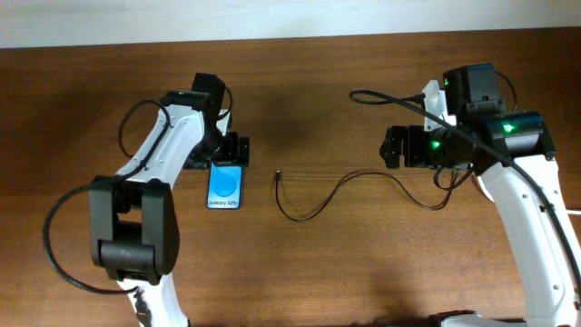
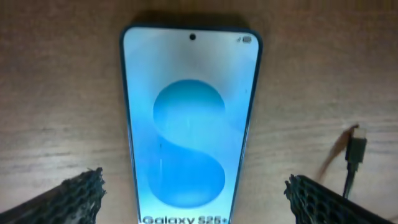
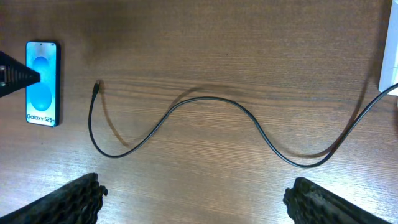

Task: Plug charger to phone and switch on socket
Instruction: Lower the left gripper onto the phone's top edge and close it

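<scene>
L tool (image 2: 199,208) open, fingers (image 2: 78,196) spread wide either side of the phone's lower end, gripping nothing. Phone (image 2: 189,124) lies flat on the desk (image 1: 345,263), screen up, lit blue w/ "Galaxy S25+" text. Charger (image 3: 205,106) tip is near phone's long edge, apart from it, unplugged. R tool (image 3: 199,202) open too, empty, over the cable's wavy mid-run. Cable snakes off toward socket (image 3: 392,56), of which only a white edge shows.

White arms (image 1: 536,227), black joints (image 1: 132,222), green lights (image 1: 508,127)
</scene>
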You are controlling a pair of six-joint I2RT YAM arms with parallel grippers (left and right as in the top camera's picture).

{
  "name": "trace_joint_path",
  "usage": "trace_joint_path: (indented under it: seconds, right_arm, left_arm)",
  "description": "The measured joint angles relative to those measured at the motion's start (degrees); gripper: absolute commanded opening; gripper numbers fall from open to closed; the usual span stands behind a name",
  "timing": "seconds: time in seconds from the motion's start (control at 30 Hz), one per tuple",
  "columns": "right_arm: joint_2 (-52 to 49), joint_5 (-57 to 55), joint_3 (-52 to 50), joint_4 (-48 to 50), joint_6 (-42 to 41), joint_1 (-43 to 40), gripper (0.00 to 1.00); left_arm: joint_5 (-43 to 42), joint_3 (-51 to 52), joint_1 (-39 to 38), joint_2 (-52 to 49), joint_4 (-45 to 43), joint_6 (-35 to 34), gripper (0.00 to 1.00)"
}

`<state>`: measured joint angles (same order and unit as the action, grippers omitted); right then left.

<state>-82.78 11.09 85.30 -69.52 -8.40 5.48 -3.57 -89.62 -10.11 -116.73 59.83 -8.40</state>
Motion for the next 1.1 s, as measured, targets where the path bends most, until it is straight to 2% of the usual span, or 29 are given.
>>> trace_joint_path:
  seconds: [0.67, 0.83, 1.1]
  right_arm:
    - [0.00, -0.66, 0.00, -1.60, 0.02, 0.00, 0.98]
    - [0.00, -0.66, 0.00, -1.62, 0.00, 0.00, 0.98]
    - [0.00, -0.66, 0.00, -1.62, 0.00, 0.00, 0.98]
  left_arm:
    - [1.05, 1.66, 0.00, -5.55, -2.49, 1.70, 1.00]
    - [1.73, 3.08, 0.00, -5.07, -4.61, 1.40, 0.93]
    - [3.32, 4.83, -0.79, -4.22, -6.45, 1.27, 0.93]
